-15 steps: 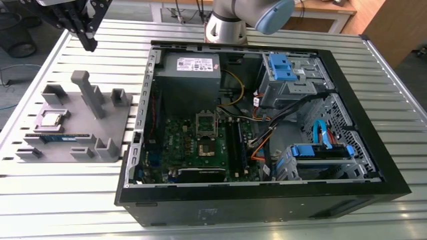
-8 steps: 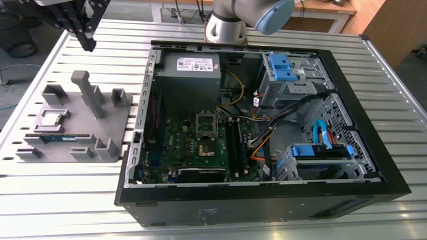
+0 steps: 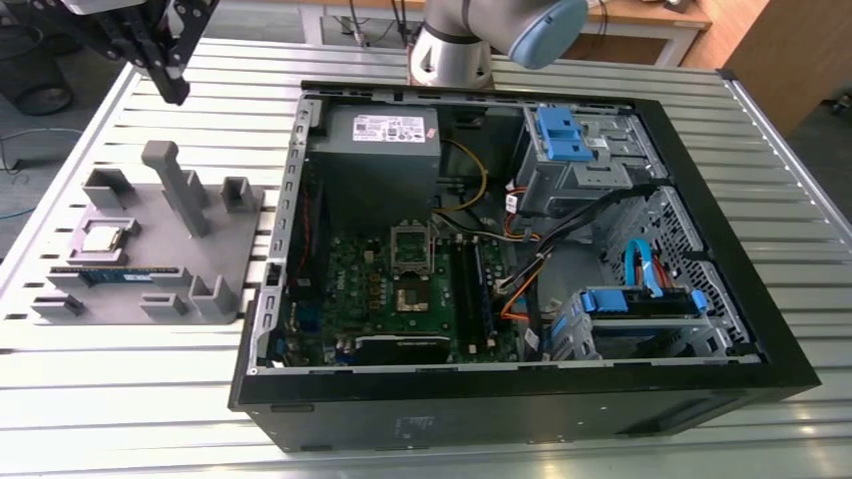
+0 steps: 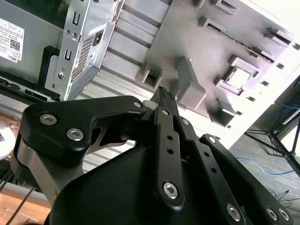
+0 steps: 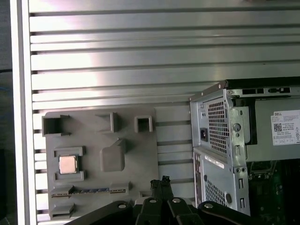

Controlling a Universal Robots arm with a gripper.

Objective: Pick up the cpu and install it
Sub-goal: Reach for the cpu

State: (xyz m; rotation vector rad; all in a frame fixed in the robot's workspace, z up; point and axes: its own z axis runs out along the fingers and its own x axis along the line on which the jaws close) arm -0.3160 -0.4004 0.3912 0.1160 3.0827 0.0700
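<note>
The pincer (image 3: 174,92) hangs in the air above the surface (image 3: 134,399), its two black fingers drawn together tip to tip with nothing between them. In the second wrist view the pincer (image 4: 164,92) shows the same narrow, empty closure.

Below the pincer and apart from it lies a grey fixture plate (image 3: 226,244) with raised blocks and pockets. The thing on the plate nearest beneath the fingertips is a tall grey post (image 3: 166,180) standing upright.

Farther from the pincer than the post, the cpu (image 3: 104,238) rests flat in its own square pocket, metal top facing up, untouched. The first wrist view shows the cpu (image 5: 68,164) framed by the pocket's low walls, well clear of the fingertips. Just beyond the cpu, farther again from the pincer, a long narrow memory stick (image 3: 118,275) sits on edge in a slot of the same plate.

To the other side of the pincer, beside the plate, an open computer case (image 3: 533,409) lies on the slatted metal surface. Its grey power supply (image 3: 379,135) is the part of it closest to the pincer. Deeper in, on the green board, stands the silver socket frame (image 3: 410,244), well apart from both the pincer and the cpu. The arm (image 3: 460,45) rises behind the case.
</note>
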